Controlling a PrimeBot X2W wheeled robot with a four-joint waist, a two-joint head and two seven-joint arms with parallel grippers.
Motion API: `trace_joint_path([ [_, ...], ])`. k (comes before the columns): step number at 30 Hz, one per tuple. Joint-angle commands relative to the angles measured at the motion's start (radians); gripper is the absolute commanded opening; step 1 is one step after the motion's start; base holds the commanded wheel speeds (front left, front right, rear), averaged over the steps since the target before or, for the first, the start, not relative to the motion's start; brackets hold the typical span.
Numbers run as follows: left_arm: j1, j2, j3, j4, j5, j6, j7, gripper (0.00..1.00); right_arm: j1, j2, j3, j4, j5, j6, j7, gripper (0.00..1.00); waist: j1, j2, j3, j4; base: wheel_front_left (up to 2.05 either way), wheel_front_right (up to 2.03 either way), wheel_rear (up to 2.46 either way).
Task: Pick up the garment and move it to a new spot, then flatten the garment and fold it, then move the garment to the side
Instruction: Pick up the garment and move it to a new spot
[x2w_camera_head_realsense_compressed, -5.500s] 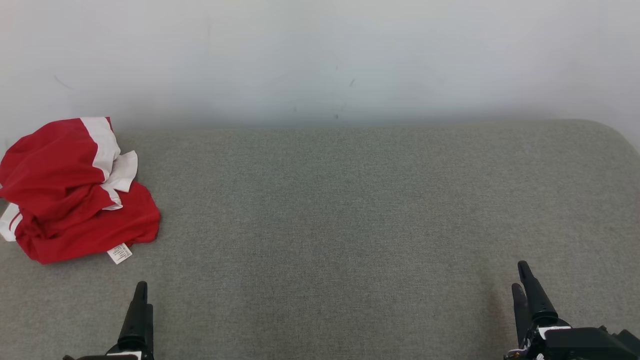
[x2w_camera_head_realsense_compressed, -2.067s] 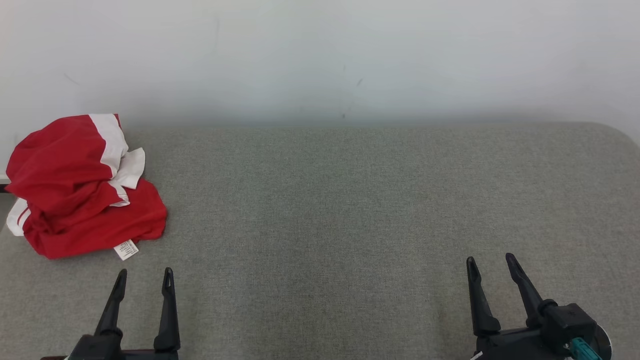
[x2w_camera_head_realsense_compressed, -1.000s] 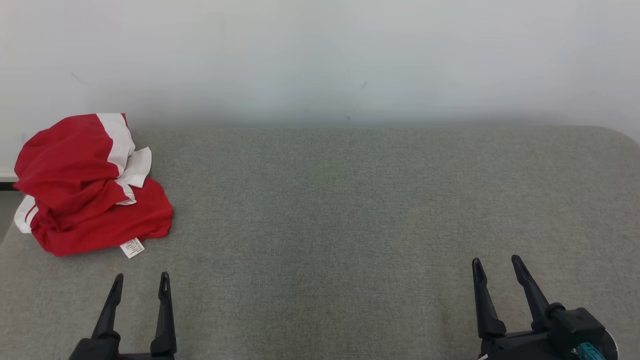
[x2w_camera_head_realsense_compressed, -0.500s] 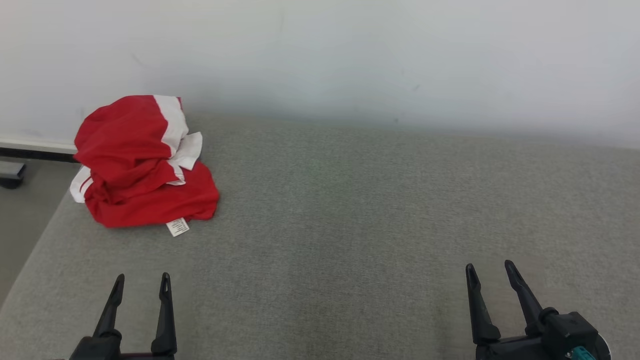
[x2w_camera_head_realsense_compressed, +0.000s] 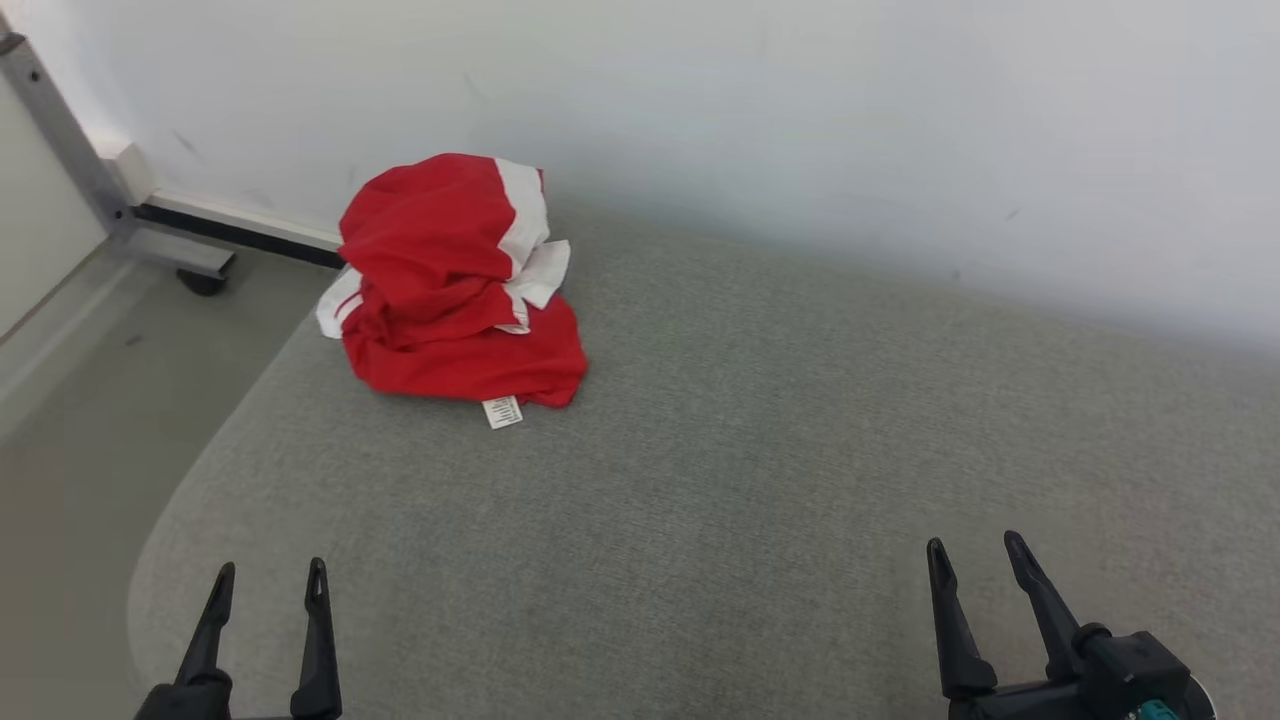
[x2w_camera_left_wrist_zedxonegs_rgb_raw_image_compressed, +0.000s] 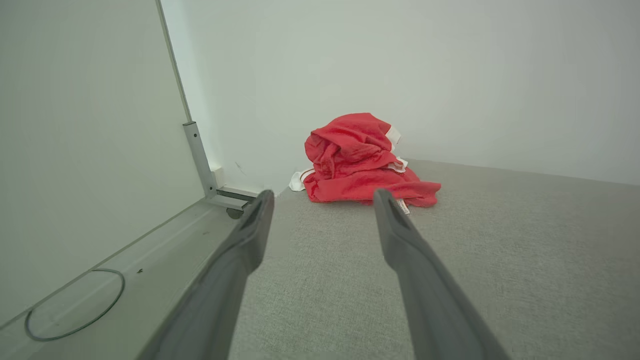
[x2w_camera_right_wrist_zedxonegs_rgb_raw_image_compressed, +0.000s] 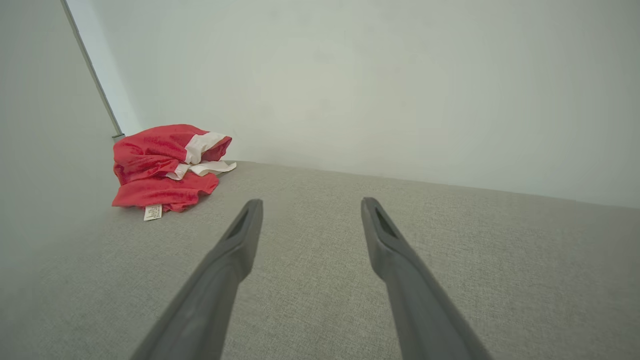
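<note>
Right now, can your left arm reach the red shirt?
Probably yes. The left gripper is open and holds nothing, and just gray cushion lies between it and the crumpled red shirt. The shirt sits far ahead by the wall, so it may take a long stretch.

Right hand (x2w_camera_right_wrist_zedxonegs_rgb_raw_image_compressed: 311, 202) empty, jaws apart; crumpled red-white garment (x2w_camera_right_wrist_zedxonegs_rgb_raw_image_compressed: 160, 172) upper left on grey cushion (x2w_camera_right_wrist_zedxonegs_rgb_raw_image_compressed: 475, 250).

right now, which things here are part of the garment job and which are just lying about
Job: red and white garment, crumpled; grey padded surface under it; left gripper, right gripper, both open.
Lying about: wheeled metal frame; cable loop on the floor; white wall.
</note>
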Motion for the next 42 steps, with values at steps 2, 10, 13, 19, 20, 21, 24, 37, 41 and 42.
trace_joint_path([
  [2,0.014,0.004,0.004,0.002,-0.005,0.003,-0.004,1.0,0.005,-0.001,0.004,-0.002,0.005,-0.002,0.001,1.0,0.0,0.0,-0.002,0.086,0.0,0.0,0.0],
  [10,0.019,0.01,0.006,0.003,-0.007,0.01,-0.004,1.0,0.006,-0.001,0.008,0.008,0.011,-0.002,-0.001,1.0,0.0,0.0,-0.011,0.147,0.0,0.0,0.0],
  [13,0.022,0.012,0.011,0.0,-0.01,0.011,-0.004,1.0,0.001,-0.001,0.013,0.011,0.012,-0.002,-0.002,1.0,0.0,0.0,-0.011,0.152,0.0,0.0,0.0],
  [19,0.025,0.012,0.014,-0.004,-0.009,0.02,-0.004,1.0,-0.008,-0.001,0.018,0.017,0.013,-0.002,-0.004,1.0,0.0,0.0,-0.01,0.152,0.0,0.0,0.0],
  [20,0.025,0.011,0.015,-0.005,-0.009,0.022,-0.004,1.0,-0.007,-0.001,0.018,0.017,0.013,-0.002,-0.004,1.0,0.0,0.0,-0.01,0.15,0.0,0.0,0.0],
  [21,0.023,0.01,0.016,-0.005,-0.01,0.023,-0.004,1.0,-0.006,-0.001,0.018,0.017,0.012,-0.002,-0.005,1.0,0.0,0.0,-0.009,0.146,0.0,0.0,0.0],
  [24,0.006,0.005,0.027,-0.009,-0.022,0.03,-0.004,1.0,-0.011,-0.001,0.018,0.015,0.006,-0.002,-0.003,1.0,0.0,0.0,-0.001,0.123,0.0,0.0,0.0],
  [37,-0.281,0.105,0.098,0.023,-0.071,-0.002,-0.003,1.0,-0.062,-0.016,-0.007,-0.033,-0.041,-0.002,0.024,1.0,0.0,0.0,0.128,-0.099,0.0,0.0,0.0],
  [41,-0.409,0.156,0.126,0.06,-0.103,-0.01,0.01,1.0,-0.084,-0.025,-0.025,-0.063,-0.05,-0.002,0.027,1.0,0.0,0.0,0.196,-0.173,0.0,0.0,0.0],
  [42,-0.438,0.172,0.129,0.073,-0.104,-0.013,0.022,1.0,-0.088,-0.025,-0.03,-0.071,-0.053,-0.002,0.028,1.0,0.0,0.0,0.213,-0.192,0.0,0.0,0.0],
])
